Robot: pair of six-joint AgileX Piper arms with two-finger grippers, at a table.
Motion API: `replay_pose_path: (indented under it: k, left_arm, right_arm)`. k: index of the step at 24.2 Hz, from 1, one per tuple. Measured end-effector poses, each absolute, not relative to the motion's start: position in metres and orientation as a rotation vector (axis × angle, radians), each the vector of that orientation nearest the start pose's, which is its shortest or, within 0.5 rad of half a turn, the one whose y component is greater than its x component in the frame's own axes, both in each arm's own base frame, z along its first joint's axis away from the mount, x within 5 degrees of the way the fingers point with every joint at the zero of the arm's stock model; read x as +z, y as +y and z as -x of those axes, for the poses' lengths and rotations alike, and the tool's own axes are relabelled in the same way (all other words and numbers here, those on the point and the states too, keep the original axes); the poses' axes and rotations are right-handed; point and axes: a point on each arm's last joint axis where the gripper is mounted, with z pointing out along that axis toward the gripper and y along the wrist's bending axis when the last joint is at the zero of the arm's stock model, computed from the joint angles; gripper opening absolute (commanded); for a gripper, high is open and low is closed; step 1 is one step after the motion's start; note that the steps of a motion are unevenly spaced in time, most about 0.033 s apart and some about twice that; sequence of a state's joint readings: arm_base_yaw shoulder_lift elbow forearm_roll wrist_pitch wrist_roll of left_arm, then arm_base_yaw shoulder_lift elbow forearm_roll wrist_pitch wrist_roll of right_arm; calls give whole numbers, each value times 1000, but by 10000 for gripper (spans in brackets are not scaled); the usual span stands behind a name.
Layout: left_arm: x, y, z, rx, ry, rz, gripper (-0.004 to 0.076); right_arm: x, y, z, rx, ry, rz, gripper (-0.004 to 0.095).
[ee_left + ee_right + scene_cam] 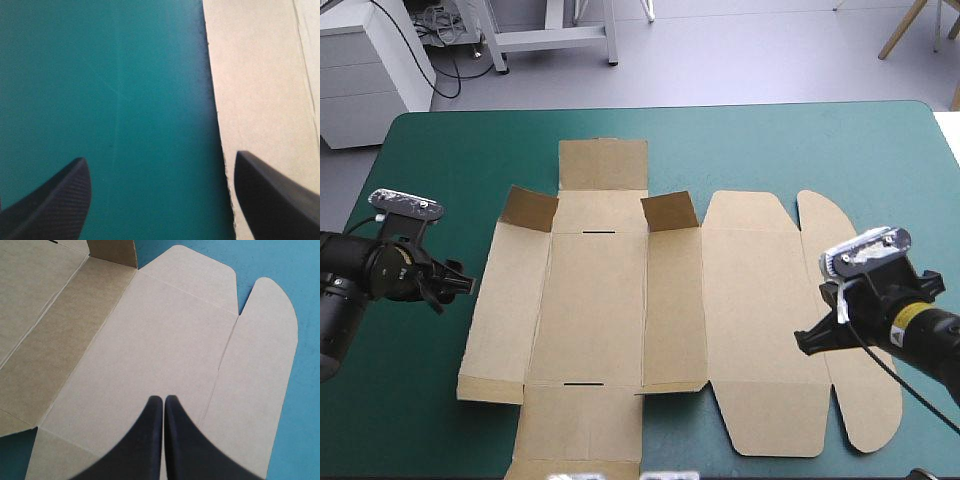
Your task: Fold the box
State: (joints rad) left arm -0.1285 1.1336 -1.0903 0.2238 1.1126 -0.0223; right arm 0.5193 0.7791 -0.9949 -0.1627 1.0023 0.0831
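The brown box (620,300) lies spread out flat across the middle of the table. Two small flaps (530,208) (670,212) at its far side stand up. My left gripper (460,283) hovers low at the box's left edge, open. In the left wrist view one finger of this gripper (160,157) is over the cover and the other over the board (260,100). My right gripper (807,343) is shut with nothing in it, over the wide lid panel (150,340) near the rounded right flap (265,355).
The teal-green cover (420,400) shows around the box on the left, far and right sides. The box's near flap (580,430) reaches the table's front edge.
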Motion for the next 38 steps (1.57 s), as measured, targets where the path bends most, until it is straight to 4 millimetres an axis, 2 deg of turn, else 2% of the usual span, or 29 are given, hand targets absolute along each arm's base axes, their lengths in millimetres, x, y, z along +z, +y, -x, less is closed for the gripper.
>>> replay_pose_path:
  k: [7,12,13,17,23,26,31,38]
  left_arm:
    - [328,-9,-231,253,2711,-205,556]
    - [309,4,-246,184,2805,-121,556]
    - [305,8,-249,150,2822,-101,556]
    - [282,31,-264,-201,2875,-16,556]
    - [256,35,-277,-439,2933,-21,556]
    - [241,32,-279,-536,2960,-1,556]
    - [228,7,-269,-937,2854,-71,556]
    - [225,4,-267,-984,2835,-76,555]
  right_arm:
    - [370,33,-83,139,2171,498,-4]
    - [357,21,-62,148,2141,486,-4]
    - [355,19,-58,152,2129,482,-4]
    - [342,7,-37,166,2097,466,-4]
    - [335,-3,-19,191,2039,445,-4]
    - [334,-3,-17,193,2036,444,-4]
    - [334,-3,-17,195,2031,443,-4]
    - [335,-3,-18,192,2028,443,-4]
